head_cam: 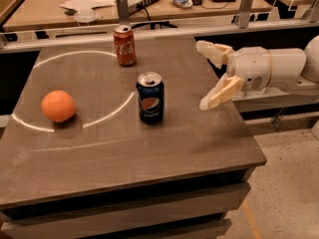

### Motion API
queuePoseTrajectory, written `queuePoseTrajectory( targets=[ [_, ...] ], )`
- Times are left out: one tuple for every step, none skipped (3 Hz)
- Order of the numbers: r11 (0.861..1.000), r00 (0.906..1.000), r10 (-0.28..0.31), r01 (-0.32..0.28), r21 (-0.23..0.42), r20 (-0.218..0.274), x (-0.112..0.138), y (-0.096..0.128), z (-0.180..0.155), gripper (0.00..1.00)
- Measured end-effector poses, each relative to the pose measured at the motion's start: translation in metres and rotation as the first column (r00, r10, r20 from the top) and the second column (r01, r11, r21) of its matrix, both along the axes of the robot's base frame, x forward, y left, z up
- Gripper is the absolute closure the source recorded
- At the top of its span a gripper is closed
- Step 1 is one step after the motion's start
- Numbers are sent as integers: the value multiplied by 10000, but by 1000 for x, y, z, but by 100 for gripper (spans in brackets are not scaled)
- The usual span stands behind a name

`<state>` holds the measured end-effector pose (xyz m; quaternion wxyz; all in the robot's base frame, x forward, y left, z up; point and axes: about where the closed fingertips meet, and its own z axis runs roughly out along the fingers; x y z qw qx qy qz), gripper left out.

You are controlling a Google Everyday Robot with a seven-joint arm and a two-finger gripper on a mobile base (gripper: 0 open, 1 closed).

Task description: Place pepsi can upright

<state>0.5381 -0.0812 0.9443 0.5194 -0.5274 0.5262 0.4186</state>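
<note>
The pepsi can is dark blue with a round logo and a silver top. It stands upright near the middle of the dark table. My gripper is to the right of the can, apart from it, above the table's right side. Its two cream fingers are spread wide and hold nothing. The white arm comes in from the right edge of the view.
A red Coca-Cola can stands upright at the back of the table. An orange lies at the left. A wooden desk with papers and cables stands behind a metal rail. The table's right edge is under my gripper.
</note>
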Motion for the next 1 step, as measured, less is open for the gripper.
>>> queuePoseTrajectory(
  targets=[
    [9999,9999,-143,143,-12,31,1,-3,2,0]
  ],
)
